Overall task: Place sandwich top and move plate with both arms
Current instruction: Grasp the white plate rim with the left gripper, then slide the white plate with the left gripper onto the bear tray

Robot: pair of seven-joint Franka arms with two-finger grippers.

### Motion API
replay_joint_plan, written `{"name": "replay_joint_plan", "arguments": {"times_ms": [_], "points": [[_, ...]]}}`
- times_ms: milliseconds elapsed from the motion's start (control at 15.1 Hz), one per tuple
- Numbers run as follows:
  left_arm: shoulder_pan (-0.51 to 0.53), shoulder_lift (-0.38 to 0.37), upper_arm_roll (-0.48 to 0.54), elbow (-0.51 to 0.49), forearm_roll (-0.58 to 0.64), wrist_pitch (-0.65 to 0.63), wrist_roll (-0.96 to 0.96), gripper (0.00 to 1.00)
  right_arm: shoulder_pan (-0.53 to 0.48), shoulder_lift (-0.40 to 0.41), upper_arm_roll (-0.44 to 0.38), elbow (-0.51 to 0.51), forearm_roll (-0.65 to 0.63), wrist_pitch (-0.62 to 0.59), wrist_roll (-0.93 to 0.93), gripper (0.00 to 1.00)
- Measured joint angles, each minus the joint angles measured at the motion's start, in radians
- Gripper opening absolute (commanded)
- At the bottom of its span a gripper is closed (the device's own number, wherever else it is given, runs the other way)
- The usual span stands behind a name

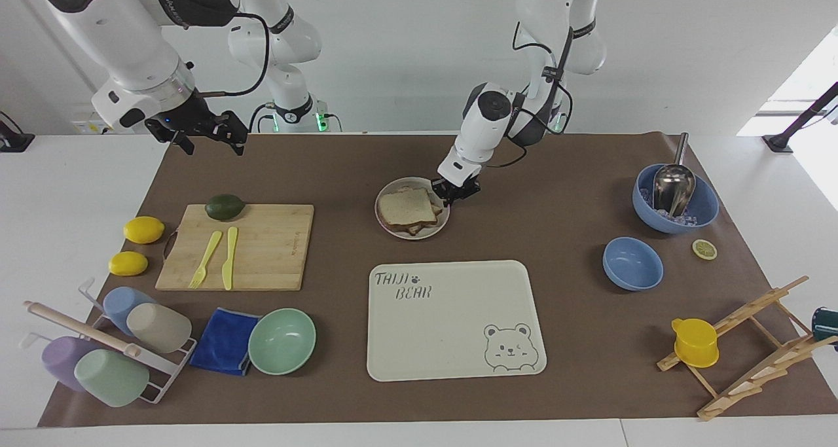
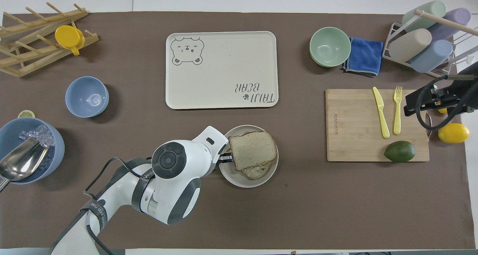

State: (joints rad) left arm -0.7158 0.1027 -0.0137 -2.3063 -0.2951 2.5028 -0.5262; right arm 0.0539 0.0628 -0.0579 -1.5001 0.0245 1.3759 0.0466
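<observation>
The sandwich top [image 1: 406, 206] [image 2: 253, 150], a speckled light brown slice, lies on the stack of bread on the small round plate [image 1: 393, 229] [image 2: 239, 181]. My left gripper [image 1: 453, 193] [image 2: 225, 157] is down at the plate's rim on the side toward the left arm's end, shut on that rim. Held up in the air, my right gripper [image 1: 204, 137] [image 2: 429, 102] is open and empty, over the right arm's edge of the cutting board [image 1: 262, 244] [image 2: 354, 135].
The cream bear tray [image 1: 452, 362] [image 2: 220, 94] lies just farther from the robots than the plate. On the board are an avocado [image 1: 224, 206], a yellow fork and a knife; two lemons [image 1: 143, 229] lie beside it. Blue bowls [image 1: 632, 264] sit toward the left arm's end.
</observation>
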Motion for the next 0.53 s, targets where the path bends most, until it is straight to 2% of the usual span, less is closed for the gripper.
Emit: {"name": "replay_joint_plan", "arguments": {"times_ms": [332, 531], "points": [[0.014, 0.0, 0.009, 0.006, -0.001, -0.005, 0.039, 0.0, 0.0, 0.0, 0.001, 0.0, 0.0, 0.0, -0.005, 1.0], [0.047, 0.0, 0.01, 0.041, -0.001, -0.065, 0.058, 0.0, 0.0, 0.001, 0.001, 0.001, 0.0, 0.002, -0.005, 1.0]]}}
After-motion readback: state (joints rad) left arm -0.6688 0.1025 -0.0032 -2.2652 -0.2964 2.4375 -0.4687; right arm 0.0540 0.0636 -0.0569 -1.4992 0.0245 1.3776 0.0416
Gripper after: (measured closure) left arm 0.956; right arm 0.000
